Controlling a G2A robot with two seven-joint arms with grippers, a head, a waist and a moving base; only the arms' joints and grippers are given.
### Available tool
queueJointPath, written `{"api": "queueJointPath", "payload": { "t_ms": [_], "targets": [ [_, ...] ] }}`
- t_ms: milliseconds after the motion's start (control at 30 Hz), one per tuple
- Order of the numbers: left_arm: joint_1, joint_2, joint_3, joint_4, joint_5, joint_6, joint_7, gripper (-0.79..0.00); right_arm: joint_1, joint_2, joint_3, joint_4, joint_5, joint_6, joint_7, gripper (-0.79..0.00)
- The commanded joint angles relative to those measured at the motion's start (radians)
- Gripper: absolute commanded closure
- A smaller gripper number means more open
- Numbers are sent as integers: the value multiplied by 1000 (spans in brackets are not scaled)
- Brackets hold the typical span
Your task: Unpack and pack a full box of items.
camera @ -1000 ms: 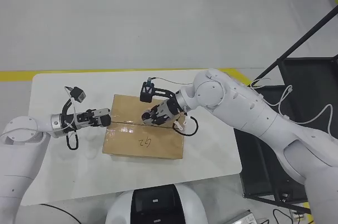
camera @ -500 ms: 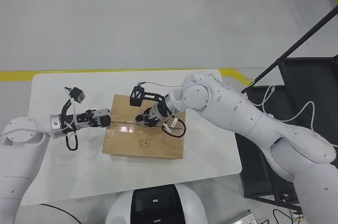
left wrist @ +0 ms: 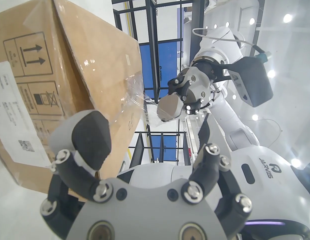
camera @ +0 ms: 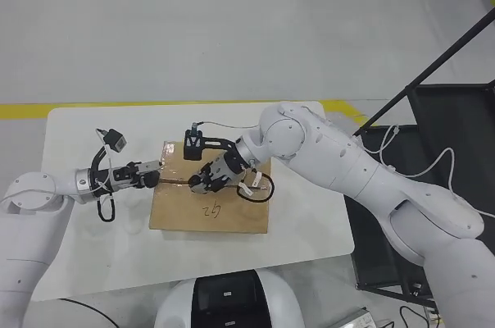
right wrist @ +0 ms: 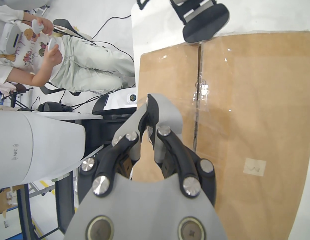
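Box (camera: 223, 209) sits mid-tabletop, lid closed, seam (right wrist: 199, 61) running lengthwise toward left gripper (camera: 155, 170). Right gripper (camera: 198, 184) hangs over seam near box's left end, fingers pressed together, pinching strip of clear tape (left wrist: 146, 99) lifted off lid. Left gripper spread, one pad resting on box's left end at seam. Likely next: peel along seam line, with right arm better placed and left arm bracing.
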Motion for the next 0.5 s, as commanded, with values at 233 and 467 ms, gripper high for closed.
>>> {"api": "queueJointPath", "payload": {
  "t_ms": [233, 467],
  "targets": [
    [-20, -8, 27, 19, 7, 5, 0, -785, -19, 52, 25, -26, 62, -39, 19, 0],
    [-28, -12, 25, 14, -22, -9, -4, -785, -11, 81, 0, -27, 64, -32, 26, 0]
  ]
}}
